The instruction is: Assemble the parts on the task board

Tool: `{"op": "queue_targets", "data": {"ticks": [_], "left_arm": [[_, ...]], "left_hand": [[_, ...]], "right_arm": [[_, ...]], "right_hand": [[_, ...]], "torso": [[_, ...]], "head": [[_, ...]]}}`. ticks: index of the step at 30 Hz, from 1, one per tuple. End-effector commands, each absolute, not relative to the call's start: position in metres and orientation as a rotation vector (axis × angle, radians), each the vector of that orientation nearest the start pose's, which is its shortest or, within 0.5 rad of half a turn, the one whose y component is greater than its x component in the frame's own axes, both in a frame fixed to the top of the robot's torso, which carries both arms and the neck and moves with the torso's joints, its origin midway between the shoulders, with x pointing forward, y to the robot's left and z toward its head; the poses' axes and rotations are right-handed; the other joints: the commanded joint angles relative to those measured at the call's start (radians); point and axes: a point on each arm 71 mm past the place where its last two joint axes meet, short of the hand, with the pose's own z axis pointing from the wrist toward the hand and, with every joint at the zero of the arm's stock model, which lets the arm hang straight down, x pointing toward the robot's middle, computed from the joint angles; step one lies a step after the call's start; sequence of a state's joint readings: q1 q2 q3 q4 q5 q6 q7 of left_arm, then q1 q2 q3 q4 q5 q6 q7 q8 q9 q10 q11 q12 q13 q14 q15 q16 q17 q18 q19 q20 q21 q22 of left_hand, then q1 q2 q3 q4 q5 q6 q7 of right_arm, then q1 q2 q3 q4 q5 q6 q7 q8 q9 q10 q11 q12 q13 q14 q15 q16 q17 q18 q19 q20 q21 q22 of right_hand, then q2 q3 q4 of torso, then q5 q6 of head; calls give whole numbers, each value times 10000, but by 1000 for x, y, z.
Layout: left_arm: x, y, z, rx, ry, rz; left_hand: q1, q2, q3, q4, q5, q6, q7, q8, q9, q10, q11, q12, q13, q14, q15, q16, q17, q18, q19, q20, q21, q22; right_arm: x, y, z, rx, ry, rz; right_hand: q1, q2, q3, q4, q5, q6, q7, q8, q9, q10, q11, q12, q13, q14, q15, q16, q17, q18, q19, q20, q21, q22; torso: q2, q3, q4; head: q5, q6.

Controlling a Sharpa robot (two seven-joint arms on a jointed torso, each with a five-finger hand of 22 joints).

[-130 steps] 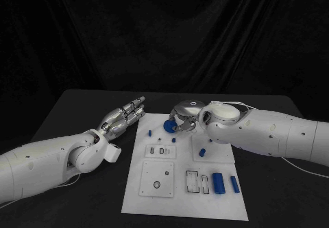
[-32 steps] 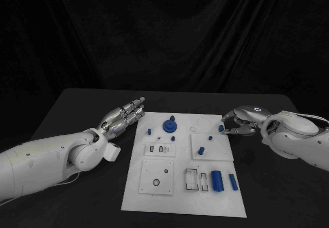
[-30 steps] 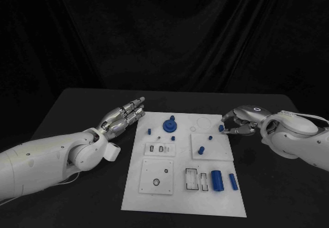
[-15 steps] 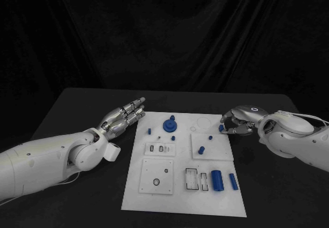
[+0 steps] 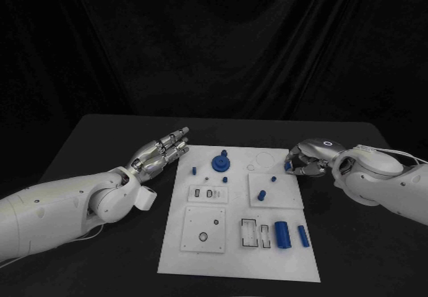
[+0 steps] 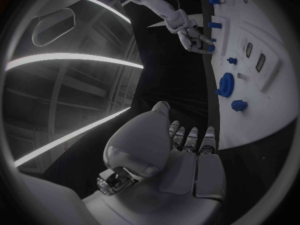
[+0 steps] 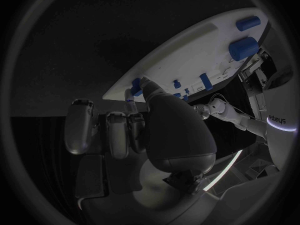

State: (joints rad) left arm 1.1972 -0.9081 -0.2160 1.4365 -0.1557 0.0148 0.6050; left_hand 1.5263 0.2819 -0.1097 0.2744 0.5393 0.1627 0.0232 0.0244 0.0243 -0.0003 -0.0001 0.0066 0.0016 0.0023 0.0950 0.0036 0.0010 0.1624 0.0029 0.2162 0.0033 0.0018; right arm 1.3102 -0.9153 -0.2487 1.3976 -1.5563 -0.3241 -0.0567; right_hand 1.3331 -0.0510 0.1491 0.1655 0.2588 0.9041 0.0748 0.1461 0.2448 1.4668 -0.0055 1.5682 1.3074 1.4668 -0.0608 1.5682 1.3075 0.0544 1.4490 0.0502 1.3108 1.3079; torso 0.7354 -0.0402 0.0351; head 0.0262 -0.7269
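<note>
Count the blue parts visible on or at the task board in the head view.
9: a gear and peg at the far end, small pieces and, a piece mid-right, two cylinders and nearest, one at the right hand. Tinier ones may be missed.

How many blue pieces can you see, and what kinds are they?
Round blue plastic gear wheel: 1
Long blue plastic cylinders: 2
Small blue plastic pegs: 6, counting one pinched by the right robot hand
Total: 9 blue pieces
</note>
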Motion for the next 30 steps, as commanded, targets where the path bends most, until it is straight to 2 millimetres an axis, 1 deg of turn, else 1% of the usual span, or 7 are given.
{"op": "queue_targets", "data": {"ticks": [1,4,7,8,15,24,30], "left_arm": [[465,250,-230,-8500,15595,-17320],[465,249,-230,-8505,15613,-17330],[465,250,-230,-8514,15626,-17325],[465,250,-230,-8518,15629,-17321],[465,250,-231,-8535,15647,-17301],[464,252,-231,-8571,15652,-17248],[464,253,-231,-8585,15643,-17199]], "left_hand": [[91,5,64,-10,30,-8,47,41,12,3,69,-66,-16,-23,60,-36,-10,175,3,42,-4,7],[91,5,64,-10,30,-8,47,41,12,3,69,-66,-16,-23,60,-36,-10,175,3,42,-4,7],[91,5,64,-10,30,-8,47,41,12,3,69,-66,-16,-23,60,-36,-10,175,3,42,-4,7],[91,5,64,-10,30,-8,47,41,12,3,69,-66,-16,-23,60,-36,-10,175,3,42,-4,7],[99,8,91,-22,31,-6,63,42,12,3,84,-66,-16,-23,73,-36,-10,174,5,57,-2,8],[101,8,101,-25,31,12,73,45,15,3,88,-66,-16,-23,75,-36,-10,174,7,63,-1,9],[103,6,112,-30,30,36,88,51,19,3,95,-66,-16,-23,77,-36,-10,174,9,70,1,11]], "right_arm": [[495,-277,-210,-3115,17013,3886],[495,-276,-211,-3139,17003,3921],[495,-276,-211,-3147,16924,3976],[495,-275,-211,-3142,16863,4001],[495,-275,-207,-3017,16297,4205],[486,-271,-196,-2449,15476,4717],[478,-251,-176,-2399,15238,5142]], "right_hand": [[95,3,60,-27,53,77,1,42,15,1040,-71,26,2634,1040,-81,26,2633,55,13,-49,-75,1825],[120,10,78,-45,88,124,-16,58,33,1040,-86,26,2634,1040,-92,26,2633,56,14,-58,-78,1826],[196,52,150,-101,284,332,-68,138,103,1040,-136,26,2634,1040,-128,26,2633,58,15,-95,-94,1827],[268,120,219,-150,399,573,-134,249,179,1040,-184,26,2634,1040,-162,26,2633,58,21,-122,-93,1831],[272,364,339,-160,416,1090,-248,477,383,1040,-279,26,2634,1040,-252,26,2633,57,32,-205,-113,1834],[215,406,354,-139,550,1294,-225,555,485,1040,-287,26,2634,1040,-278,26,2633,41,77,-241,-51,1855],[205,379,350,-146,587,1292,-183,541,498,1040,-266,26,2634,1040,-275,26,2633,45,76,-246,-71,1850]], "torso": [[-1,2,1],[-5,3,-8],[-7,0,-7],[-5,0,-7],[4,4,-2],[0,4,-3],[2,1,-14]], "head": [[0,-14],[16,-32],[17,-39],[20,-43],[36,-56],[89,-77],[97,-112]]}}
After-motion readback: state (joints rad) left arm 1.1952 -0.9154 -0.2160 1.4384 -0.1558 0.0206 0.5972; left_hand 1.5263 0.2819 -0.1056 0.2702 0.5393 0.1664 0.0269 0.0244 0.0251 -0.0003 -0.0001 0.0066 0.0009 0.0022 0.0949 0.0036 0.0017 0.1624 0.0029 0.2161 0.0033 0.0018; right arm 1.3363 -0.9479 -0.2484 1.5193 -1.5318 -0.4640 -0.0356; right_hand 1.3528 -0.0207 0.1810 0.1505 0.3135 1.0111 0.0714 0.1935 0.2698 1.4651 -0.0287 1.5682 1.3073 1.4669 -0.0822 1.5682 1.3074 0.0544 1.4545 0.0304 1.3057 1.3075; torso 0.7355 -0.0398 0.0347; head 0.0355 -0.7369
